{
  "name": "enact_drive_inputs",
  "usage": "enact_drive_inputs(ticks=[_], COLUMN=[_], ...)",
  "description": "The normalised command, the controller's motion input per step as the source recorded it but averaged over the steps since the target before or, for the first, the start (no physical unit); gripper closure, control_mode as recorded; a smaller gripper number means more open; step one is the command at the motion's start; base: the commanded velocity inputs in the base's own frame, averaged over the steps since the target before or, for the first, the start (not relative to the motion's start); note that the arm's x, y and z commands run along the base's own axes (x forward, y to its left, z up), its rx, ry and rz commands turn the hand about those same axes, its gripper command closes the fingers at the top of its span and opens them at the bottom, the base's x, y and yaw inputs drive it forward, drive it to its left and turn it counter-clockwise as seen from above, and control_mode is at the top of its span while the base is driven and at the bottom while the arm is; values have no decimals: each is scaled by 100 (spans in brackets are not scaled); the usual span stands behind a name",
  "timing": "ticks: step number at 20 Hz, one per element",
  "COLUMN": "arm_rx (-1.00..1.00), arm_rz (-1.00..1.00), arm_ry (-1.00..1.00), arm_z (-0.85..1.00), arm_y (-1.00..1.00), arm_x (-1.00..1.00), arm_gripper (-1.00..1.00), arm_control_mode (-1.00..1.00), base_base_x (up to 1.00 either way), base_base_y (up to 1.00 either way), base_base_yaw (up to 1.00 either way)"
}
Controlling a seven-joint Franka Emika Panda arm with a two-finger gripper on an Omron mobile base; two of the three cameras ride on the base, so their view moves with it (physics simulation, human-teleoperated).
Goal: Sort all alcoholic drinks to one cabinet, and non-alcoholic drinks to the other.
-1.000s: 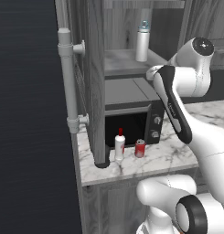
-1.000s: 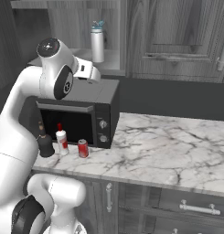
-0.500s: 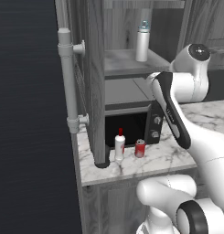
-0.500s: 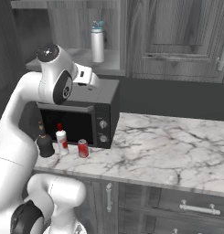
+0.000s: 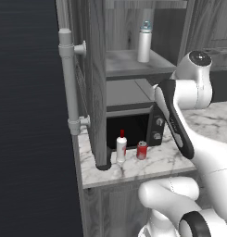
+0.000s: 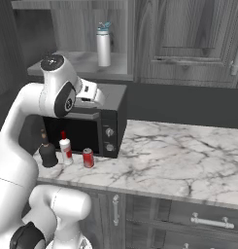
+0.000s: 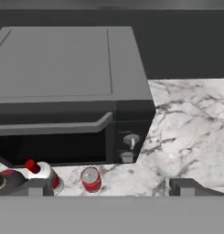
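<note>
Red can point(image 7: 91, 178) stands beside white bottle point(image 7: 44, 175).

No legible text or labels anywhere.

You have a marble counter point(image 6: 188, 160) bearing a black microwave point(image 6: 98, 124), dark bottle point(image 6: 46, 153), white red-capped bottle point(image 6: 66, 150) and red can point(image 6: 88, 158); the cabinet shelf point(image 6: 81, 65) carries a pale-grey bottle point(image 6: 103, 44).
</note>
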Motion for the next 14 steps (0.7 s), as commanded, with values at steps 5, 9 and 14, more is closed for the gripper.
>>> enact_drive_inputs(ticks=[5,9,14], arm_rx=[0,1,2], arm_rz=[0,0,0], arm_ry=[15,8,4], arm_z=[-38,-45,-50], arm_y=[0,0,0], arm_x=[-19,-17,-12], arm_gripper=[-100,-100,-100], arm_control_mode=[-100,-100,-100], base_base_x=[0,0,0], base_base_y=[0,0,0], base_base_yaw=[0,0,0])
